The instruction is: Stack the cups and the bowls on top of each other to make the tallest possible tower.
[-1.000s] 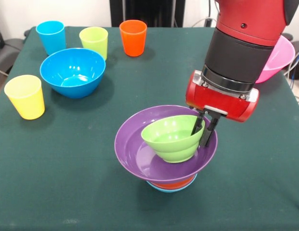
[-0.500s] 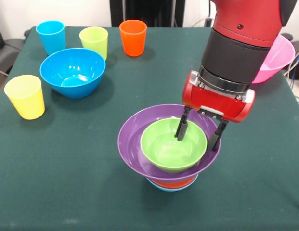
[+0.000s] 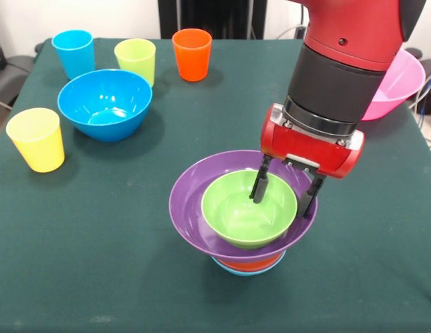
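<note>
The tower (image 3: 244, 229) is the landmark: the green bowl (image 3: 248, 210) sits nested in its purple bowl (image 3: 194, 208). The gripper (image 3: 284, 189) stands spread, released, straddling the green rim. Beyond, the cups (image 3: 134, 58) look light, rigid, slippery; grasp at the rim.

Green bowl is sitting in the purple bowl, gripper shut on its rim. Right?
Not quite. The green bowl does sit in the purple bowl, but the gripper is open: the front view shows its fingers spread, one inside the bowl, one outside its rim.
</note>
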